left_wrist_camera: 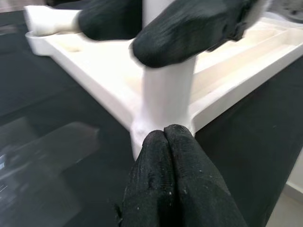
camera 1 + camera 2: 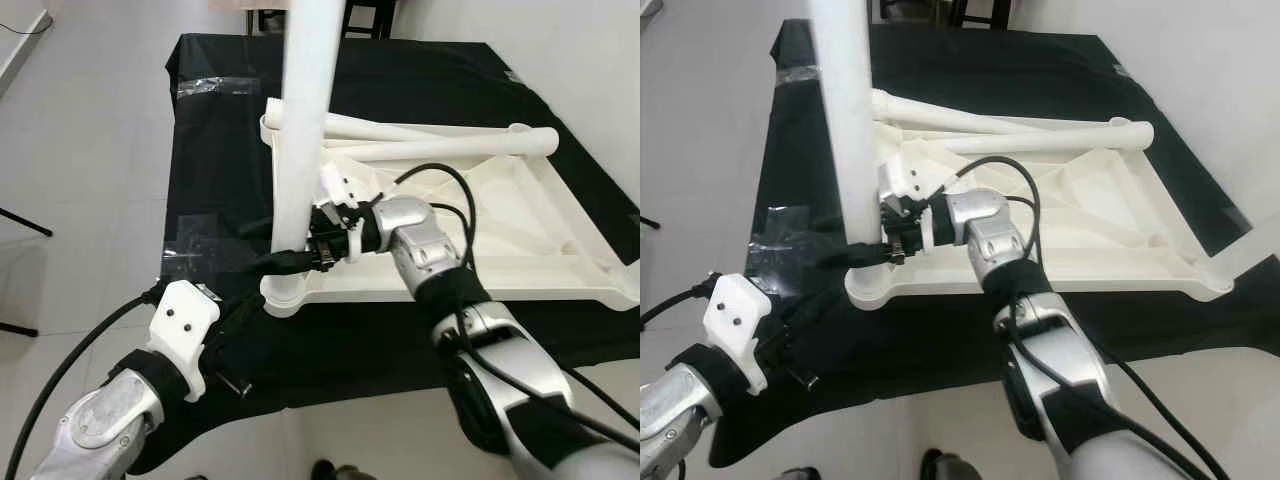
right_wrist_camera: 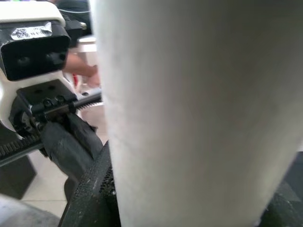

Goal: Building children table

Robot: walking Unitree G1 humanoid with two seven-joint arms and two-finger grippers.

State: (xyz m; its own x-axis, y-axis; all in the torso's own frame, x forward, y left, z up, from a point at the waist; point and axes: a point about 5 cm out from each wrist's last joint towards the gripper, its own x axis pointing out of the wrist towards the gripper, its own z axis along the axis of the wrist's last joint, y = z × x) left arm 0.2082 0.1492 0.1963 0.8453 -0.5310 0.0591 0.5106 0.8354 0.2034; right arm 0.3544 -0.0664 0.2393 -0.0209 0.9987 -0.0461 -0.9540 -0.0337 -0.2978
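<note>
An upturned white plastic tabletop point(image 2: 540, 230) lies on the black-covered table. A white leg point(image 2: 300, 130) stands upright in its near left corner socket point(image 2: 283, 293). My right gripper point(image 2: 290, 245) is shut on this leg just above the socket; the leg's surface point(image 3: 199, 113) is pressed close against the right wrist camera. My left gripper point(image 1: 164, 137) is low at the same corner, its two fingertips shut together with nothing between them, at the foot of the socket. Two more loose legs point(image 2: 440, 150) lie across the far part of the tabletop.
A black cloth point(image 2: 220, 180) covers the table, with clear tape strips point(image 2: 210, 88) on its left part. White floor point(image 2: 80, 150) surrounds it. Dark furniture legs point(image 2: 365, 15) stand beyond the far edge. The table's near edge is close to my body.
</note>
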